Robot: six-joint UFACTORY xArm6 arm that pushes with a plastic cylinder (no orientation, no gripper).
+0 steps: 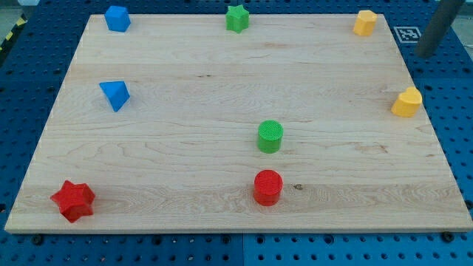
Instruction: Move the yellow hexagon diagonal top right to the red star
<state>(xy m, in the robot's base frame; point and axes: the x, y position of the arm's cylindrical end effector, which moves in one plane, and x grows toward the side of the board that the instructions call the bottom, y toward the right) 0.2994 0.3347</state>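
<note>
The yellow hexagon (364,22) sits at the top right corner of the wooden board (185,162). The red star (72,200) lies at the bottom left corner, far from it. My rod comes in from the view's top right, and my tip (427,54) is just off the board's right edge, to the right of and slightly below the yellow hexagon, not touching any block.
A second yellow block (406,102) sits at the right edge. A green cylinder (270,137) and a red cylinder (267,187) stand in the lower middle. A green star (236,18) is at top centre, a blue block (117,18) at top left, and a blue triangle (114,94) at left.
</note>
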